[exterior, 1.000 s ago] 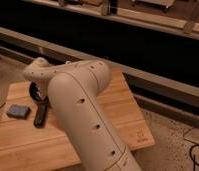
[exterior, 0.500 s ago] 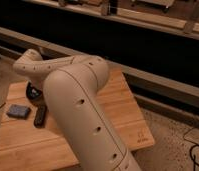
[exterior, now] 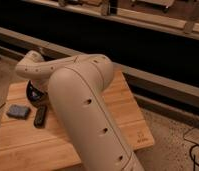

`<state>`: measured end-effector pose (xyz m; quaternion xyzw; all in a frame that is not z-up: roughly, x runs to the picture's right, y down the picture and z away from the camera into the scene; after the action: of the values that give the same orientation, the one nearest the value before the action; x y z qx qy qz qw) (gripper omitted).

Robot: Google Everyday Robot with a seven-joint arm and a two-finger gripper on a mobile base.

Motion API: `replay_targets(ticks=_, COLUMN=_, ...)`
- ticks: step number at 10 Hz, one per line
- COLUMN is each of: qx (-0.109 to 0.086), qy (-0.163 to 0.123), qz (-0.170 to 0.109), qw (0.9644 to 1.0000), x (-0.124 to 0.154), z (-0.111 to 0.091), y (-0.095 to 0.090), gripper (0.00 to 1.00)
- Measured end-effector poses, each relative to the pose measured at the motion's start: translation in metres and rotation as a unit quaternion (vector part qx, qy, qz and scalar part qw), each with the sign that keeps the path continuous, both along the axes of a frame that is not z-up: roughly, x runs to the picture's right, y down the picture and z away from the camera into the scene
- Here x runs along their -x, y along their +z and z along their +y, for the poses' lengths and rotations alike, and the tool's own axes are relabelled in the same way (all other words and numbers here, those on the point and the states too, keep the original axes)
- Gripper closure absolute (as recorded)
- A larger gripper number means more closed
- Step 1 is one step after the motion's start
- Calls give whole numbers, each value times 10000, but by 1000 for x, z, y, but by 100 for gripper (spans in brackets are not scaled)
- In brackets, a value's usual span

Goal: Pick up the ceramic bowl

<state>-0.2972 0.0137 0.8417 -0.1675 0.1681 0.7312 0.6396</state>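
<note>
Here the big pale arm (exterior: 88, 115) fills the middle of the view, reaching from near right toward the far left of the wooden desk (exterior: 128, 120). The tool (exterior: 29, 70) sits at the arm's far-left end, above the left part of the desk, and its fingers are hidden, so I cannot tell whether it is spread or closed. Just beneath it, a dark rounded shape shows at the arm's edge; this seems to be the ceramic bowl (exterior: 34, 91), mostly covered by the arm. A small grey-blue sponge-like block (exterior: 18, 111) lies nearer on the left, and a dark remote-shaped object (exterior: 40, 115) lies just right of it.

Judging by this, the step in hand is the lift of the bowl, with its rim apparently grasped. The next move probably calls for raising the bowl further while avoiding the two nearby items.
</note>
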Motion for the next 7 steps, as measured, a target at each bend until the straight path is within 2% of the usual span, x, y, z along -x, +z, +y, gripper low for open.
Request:
replay_targets(ticks=3, qx=-193, qy=-71, qz=-305, qw=9993, x=12, z=-18, y=-24, gripper=100)
replay_targets(ticks=7, qx=-472, qy=-21, qz=-543, qw=9974, x=22, z=-47, y=-48, gripper=100)
